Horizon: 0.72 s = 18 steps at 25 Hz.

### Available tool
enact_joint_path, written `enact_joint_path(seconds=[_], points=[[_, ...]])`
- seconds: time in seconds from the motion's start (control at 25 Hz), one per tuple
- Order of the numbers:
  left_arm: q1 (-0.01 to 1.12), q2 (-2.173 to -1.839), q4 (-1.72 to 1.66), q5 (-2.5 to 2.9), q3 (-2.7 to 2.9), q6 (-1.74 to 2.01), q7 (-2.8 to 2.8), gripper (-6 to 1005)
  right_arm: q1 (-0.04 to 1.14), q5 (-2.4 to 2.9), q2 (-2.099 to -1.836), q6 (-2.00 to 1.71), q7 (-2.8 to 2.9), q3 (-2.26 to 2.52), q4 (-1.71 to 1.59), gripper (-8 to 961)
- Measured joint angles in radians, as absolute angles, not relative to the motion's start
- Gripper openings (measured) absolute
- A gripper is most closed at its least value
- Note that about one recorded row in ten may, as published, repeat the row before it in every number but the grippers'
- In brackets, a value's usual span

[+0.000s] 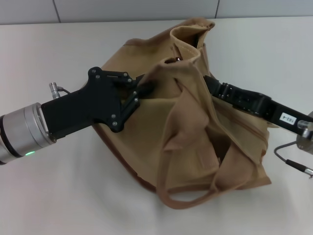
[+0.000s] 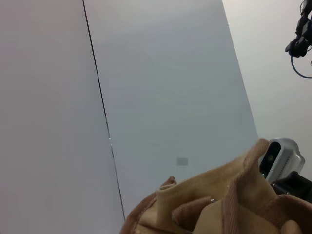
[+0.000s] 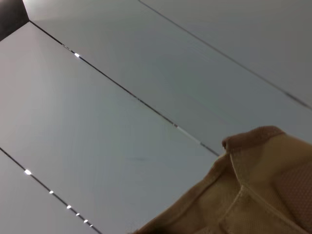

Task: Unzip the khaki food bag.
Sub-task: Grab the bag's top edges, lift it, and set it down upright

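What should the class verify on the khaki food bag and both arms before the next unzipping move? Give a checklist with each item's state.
1. Khaki food bag resting on the white table: ok.
2. Left gripper at the bag's upper fabric: ok.
3. Right gripper reaching in from the other side: ok, but its tip is hidden by fabric.
4. Jaws' state on either arm: left nearly closed; right, cannot tell.
5. Zipper pull visible: ok, small among the folds at the top.
6. Bag upright and boxy: not ok; it is slumped and crumpled.

Soft, matt tan canvas on the crumpled khaki food bag (image 1: 195,142), ribbed webbing handles. Matt black, probably plastic, left hand (image 1: 142,90); brushed silver metal wrist collar (image 1: 22,131). Smooth, pale matt surface (image 1: 63,196).
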<state>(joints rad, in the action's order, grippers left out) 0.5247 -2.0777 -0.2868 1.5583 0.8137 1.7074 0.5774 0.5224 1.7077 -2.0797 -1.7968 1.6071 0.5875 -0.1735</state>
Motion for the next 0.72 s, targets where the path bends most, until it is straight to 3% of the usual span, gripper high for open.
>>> enact_joint_path(seconds=[0.72], points=[[0.517,-2.075,-0.289,1.534,0.811,1.724,0.577,59,0.46,1.712,-2.06,-1.912,1.73,0.579,-0.238,361]])
